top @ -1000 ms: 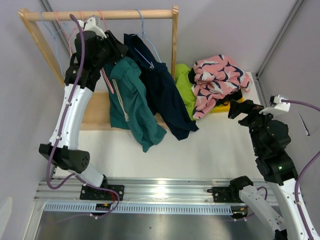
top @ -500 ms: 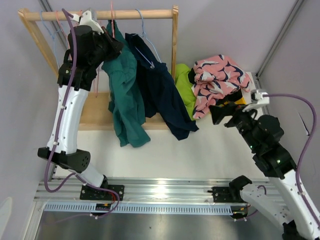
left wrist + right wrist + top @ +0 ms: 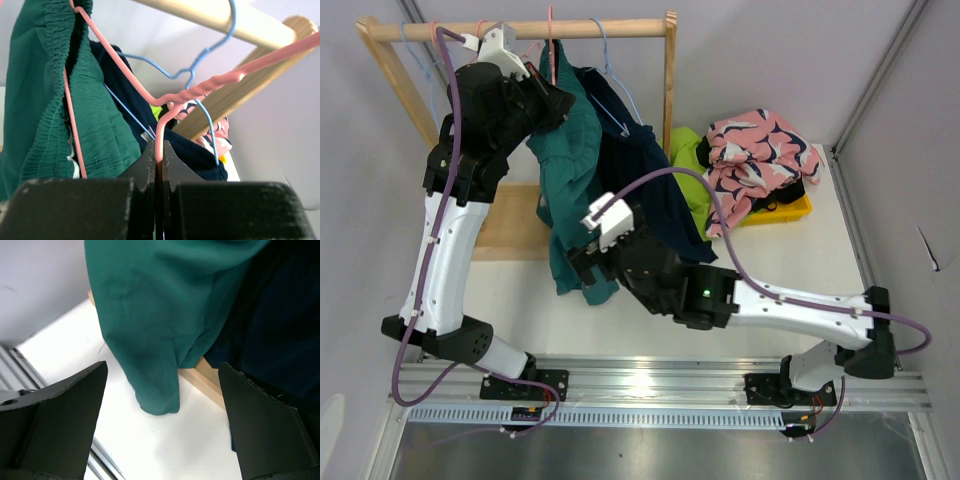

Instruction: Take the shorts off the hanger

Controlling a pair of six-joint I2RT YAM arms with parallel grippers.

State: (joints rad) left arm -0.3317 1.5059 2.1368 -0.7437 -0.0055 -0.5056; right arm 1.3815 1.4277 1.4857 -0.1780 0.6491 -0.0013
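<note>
Shorts [image 3: 575, 170] in teal hang from the pink hanger [image 3: 200, 91] at the wooden rail [image 3: 610, 28], my left gripper [image 3: 159, 160] pinched shut on its wire; my right gripper [image 3: 160, 410] (jaws wide, empty) has swung in from the right side to their hem, over bare table [image 3: 820, 250].

Bright, even light is filling everything; glare is streaking the near rail [image 3: 640, 378]; right gripper is blurring.

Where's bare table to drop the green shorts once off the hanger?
Widest: table between yellow bin and right arm. Smaller patch between left arm and hem of the green shorts. Crowded: under the rack, and the bin, piled with clothes.
</note>
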